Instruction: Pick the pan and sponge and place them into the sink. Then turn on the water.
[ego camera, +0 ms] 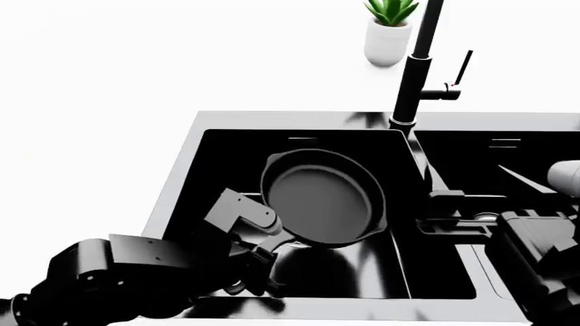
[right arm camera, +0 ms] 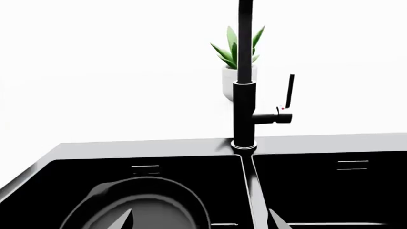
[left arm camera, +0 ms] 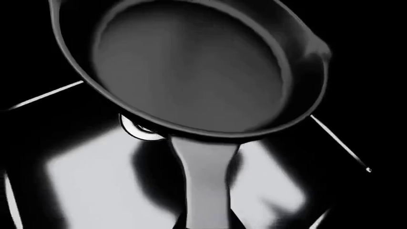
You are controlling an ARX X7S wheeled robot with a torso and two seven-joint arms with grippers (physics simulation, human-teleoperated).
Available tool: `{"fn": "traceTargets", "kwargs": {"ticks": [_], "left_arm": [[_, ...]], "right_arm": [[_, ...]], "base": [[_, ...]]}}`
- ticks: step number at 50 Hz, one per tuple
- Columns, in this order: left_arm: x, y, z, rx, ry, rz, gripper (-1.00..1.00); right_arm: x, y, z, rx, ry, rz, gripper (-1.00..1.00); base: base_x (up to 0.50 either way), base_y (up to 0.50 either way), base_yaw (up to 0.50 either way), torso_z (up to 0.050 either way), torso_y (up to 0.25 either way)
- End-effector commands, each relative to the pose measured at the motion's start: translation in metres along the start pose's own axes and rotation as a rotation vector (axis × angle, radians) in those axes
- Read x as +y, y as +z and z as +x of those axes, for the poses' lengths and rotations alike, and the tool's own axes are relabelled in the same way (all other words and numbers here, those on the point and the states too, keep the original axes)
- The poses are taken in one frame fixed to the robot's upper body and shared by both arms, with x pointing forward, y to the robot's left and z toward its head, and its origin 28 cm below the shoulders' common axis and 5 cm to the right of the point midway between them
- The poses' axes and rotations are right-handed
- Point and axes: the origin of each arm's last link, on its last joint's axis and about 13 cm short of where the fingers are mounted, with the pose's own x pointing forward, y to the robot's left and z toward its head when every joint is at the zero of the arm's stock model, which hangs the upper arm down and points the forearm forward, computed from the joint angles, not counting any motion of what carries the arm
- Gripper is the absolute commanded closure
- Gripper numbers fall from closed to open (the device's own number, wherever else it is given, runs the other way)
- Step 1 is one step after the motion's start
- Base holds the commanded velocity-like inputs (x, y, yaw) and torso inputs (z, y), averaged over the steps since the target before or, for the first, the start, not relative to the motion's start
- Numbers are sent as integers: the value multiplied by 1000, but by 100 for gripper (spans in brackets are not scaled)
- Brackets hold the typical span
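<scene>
Black left arm lowest in head view, claw (ego camera: 282, 239) clamped on handle of pan (ego camera: 324, 198), held tilted over left basin of sink (ego camera: 181, 178); likely heavy, rigid, front-loaded; right claw state unclear.

The pan (ego camera: 324, 197) looks like dull, matt black cast metal with a smooth grey cooking face. The sink (ego camera: 299, 139) is glossy black, its floor mirror-bright. The faucet (right arm camera: 244, 109) reads as satin black metal. The plant pot (ego camera: 387, 43) seems smooth white, perhaps ceramic.
</scene>
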Motion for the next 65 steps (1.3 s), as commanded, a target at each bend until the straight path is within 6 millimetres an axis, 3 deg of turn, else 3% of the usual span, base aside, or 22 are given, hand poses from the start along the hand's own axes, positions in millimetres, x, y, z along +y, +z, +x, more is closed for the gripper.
{"fn": "traceTargets", "kwargs": {"ticks": [1, 10, 11, 24, 34, 44, 52, 65], "left_arm": [[7, -1, 8, 22, 26, 10, 100], [9, 0, 13, 26, 25, 18, 100], [9, 1, 13, 27, 27, 20, -100], [8, 26, -5, -39, 56, 24, -100], [6, 59, -39, -152, 75, 22, -100], [1, 81, -81, -297, 213, 3, -100], [7, 86, -96, -355, 278, -34, -100], [7, 84, -98, -411, 297, -72, -100]], "right_arm": [[-1, -1, -1, 0, -2, 5, -100], [-1, 0, -2, 0, -4, 2, -100], [-1, 0, -2, 0, -4, 2, -100], [-2, 1, -2, 1, -3, 1, -100], [0, 2, -3, 0, 0, -3, -100], [0, 8, -1, -1, -4, -34, -100], [1, 9, 2, 7, -4, -40, -100], [2, 9, 3, 11, -10, -41, -100]], "base": [[0, 0, 0, 0, 0], [0, 0, 0, 0, 0], [0, 0, -3, 0, 0], [0, 0, 0, 0, 0], [0, 0, 0, 0, 0], [0, 0, 0, 0, 0], [3, -283, 0, 0, 0], [5, -423, 0, 0, 0]]}}
